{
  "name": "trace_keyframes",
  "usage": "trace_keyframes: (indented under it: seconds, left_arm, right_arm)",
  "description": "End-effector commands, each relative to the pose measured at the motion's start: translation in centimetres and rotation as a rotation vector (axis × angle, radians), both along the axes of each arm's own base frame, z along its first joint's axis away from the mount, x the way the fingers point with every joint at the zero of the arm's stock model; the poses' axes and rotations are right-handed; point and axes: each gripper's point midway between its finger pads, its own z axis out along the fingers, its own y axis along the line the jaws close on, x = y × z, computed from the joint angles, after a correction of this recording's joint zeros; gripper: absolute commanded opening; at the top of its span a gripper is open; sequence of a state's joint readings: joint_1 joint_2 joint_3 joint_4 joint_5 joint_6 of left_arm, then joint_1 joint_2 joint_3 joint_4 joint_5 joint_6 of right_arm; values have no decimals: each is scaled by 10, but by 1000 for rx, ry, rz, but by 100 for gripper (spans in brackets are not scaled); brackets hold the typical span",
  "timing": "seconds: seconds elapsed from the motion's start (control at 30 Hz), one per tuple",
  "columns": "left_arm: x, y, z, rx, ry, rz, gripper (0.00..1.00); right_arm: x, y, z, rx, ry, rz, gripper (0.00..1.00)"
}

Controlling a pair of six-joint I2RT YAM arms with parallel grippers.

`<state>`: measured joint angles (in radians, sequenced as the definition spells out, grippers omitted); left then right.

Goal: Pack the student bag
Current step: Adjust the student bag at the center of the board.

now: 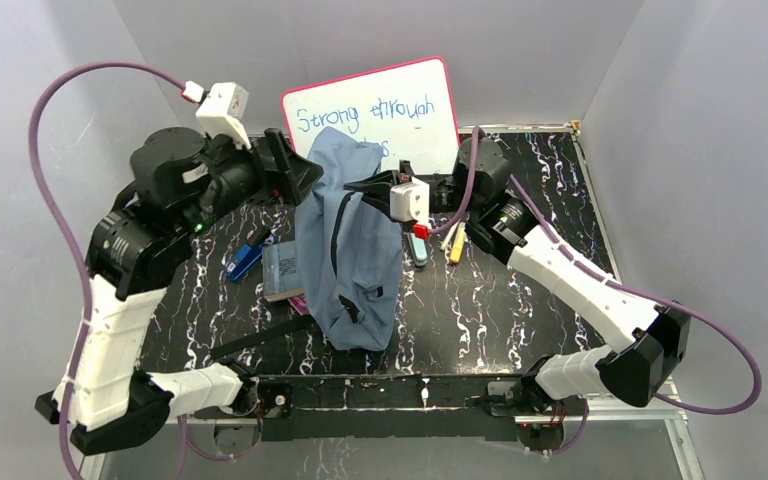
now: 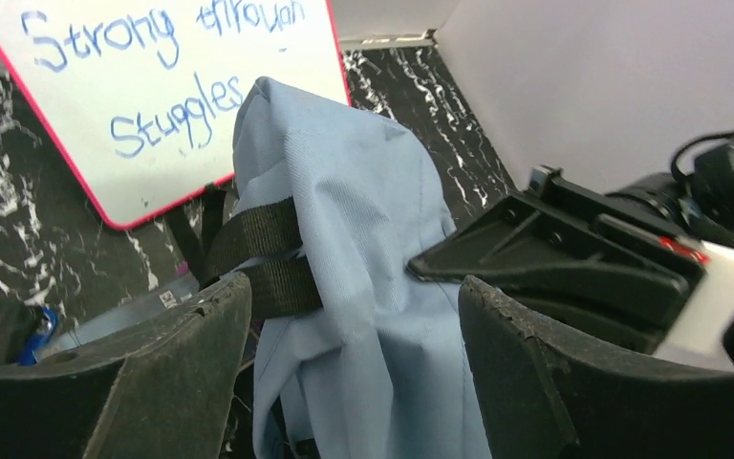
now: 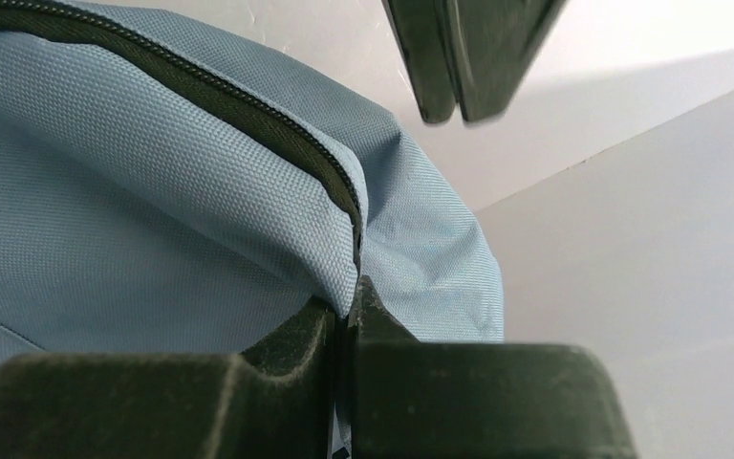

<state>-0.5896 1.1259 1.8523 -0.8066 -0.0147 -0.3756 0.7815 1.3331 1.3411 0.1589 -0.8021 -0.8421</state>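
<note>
The student bag [image 1: 345, 250] is a grey-blue fabric backpack, drawn up at its top so that it hangs in folds over the table's middle. My right gripper [image 1: 357, 185] reaches in from the right and is shut on the bag's fabric beside the dark zipper [image 3: 248, 105]; the right wrist view shows the cloth pinched in the right gripper [image 3: 346, 311]. My left gripper [image 1: 298, 165] is at the bag's upper left. In the left wrist view the left gripper [image 2: 354, 292] stands open with the bag [image 2: 344, 220] and its black strap [image 2: 263, 253] between the wide-apart fingers.
A pink-framed whiteboard [image 1: 380, 105] leans on the back wall behind the bag. Left of the bag lie a blue object [image 1: 247, 262] and a small book [image 1: 280, 270]. To its right lie pens [image 1: 418, 245] and a yellow marker [image 1: 455, 245]. A black strap [image 1: 255, 340] trails front left.
</note>
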Motion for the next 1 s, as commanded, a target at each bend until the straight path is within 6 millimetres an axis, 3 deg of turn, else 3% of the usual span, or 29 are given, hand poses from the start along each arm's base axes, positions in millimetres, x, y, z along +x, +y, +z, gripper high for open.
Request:
trace_keyframes:
  seconds: [0.0, 0.13, 0.3, 0.57, 0.8, 0.83, 0.97]
  left_arm:
    - [0, 7, 0, -62, 90, 86, 76]
    - [0, -1, -9, -102, 147, 73, 74]
    - [0, 4, -28, -101, 221, 130, 71]
    - [0, -14, -52, -113, 332, 86, 66]
    - [4, -18, -70, -78, 376, 83, 49]
    - [3, -23, -73, -76, 374, 48, 42]
    - [2, -35, -65, -89, 289, -47, 35]
  right_arm:
    - [-21, -13, 56, 142, -204, 16, 0]
    - [-20, -11, 54, 139, -209, 3, 0]
    - [-21, -10, 56, 156, -218, -12, 0]
    - [-24, -7, 59, 177, -225, -17, 0]
    - [-24, -9, 56, 183, -224, -30, 0]
    - [-25, -9, 54, 180, -222, -29, 0]
    - [-25, -8, 51, 175, -214, -29, 0]
